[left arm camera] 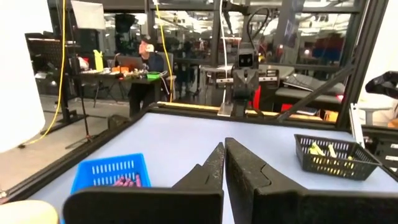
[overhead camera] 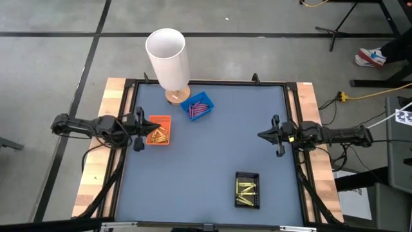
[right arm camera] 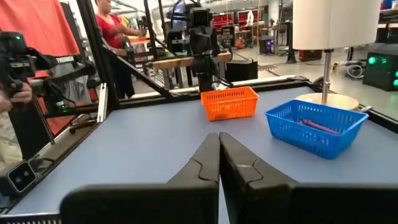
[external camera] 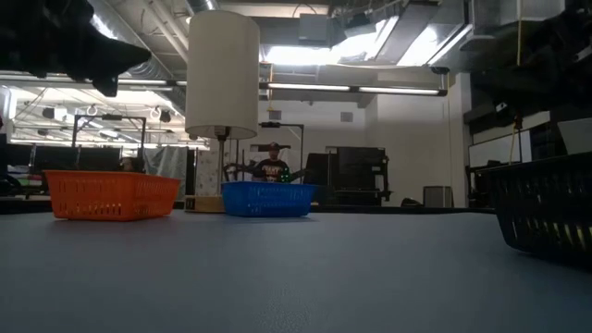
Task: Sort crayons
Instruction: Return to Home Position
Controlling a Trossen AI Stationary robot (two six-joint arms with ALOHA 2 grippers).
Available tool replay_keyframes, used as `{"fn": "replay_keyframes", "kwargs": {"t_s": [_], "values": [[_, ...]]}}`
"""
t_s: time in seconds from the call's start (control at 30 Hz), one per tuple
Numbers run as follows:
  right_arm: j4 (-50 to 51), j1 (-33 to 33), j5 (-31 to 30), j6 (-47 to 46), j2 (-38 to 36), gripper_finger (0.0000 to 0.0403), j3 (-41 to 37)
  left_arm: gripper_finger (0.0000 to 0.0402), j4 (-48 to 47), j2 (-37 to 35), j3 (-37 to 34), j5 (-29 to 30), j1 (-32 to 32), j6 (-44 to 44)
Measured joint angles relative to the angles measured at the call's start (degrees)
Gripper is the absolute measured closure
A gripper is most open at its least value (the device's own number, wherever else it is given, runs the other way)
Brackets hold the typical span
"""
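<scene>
At bench (overhead camera: 206, 151) rear edge: white lamp (overhead camera: 167, 55), blue tray (overhead camera: 194, 100) just beside it
left gripper (left arm camera: 223, 152): fingers together, by orange tray (overhead camera: 161, 118)
right gripper (right arm camera: 219, 142): fingers together, right side of bench
crayons (overhead camera: 198, 110): purple-pink in blue, orange-gold in orange, yellow in black tray (overhead camera: 247, 174)
low view: tray walls hide crayons
</scene>
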State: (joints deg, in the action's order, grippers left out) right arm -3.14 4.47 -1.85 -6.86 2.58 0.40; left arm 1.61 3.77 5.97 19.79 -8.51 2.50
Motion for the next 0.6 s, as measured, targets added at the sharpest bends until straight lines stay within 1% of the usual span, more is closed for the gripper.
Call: {"fn": "replay_keyframes", "kwargs": {"t_s": [0.23,0.43,0.6], "values": [[-0.4,0.0,1.0,1.1,-1.1,0.04,0.0,0.0401,3.5,-0.1,-3.0,-1.0,0.2,-1.8],[-0.1,0.0,1.1,1.1,-1.0,0.04,0.0,0.0401,6.4,-0.1,-5.3,-6.6,3.2,-3.8],[0.2,0.0,1.1,1.1,-1.0,0.04,0.0,0.0401,4.3,-0.1,-5.6,-11.0,6.8,-3.3]]}}
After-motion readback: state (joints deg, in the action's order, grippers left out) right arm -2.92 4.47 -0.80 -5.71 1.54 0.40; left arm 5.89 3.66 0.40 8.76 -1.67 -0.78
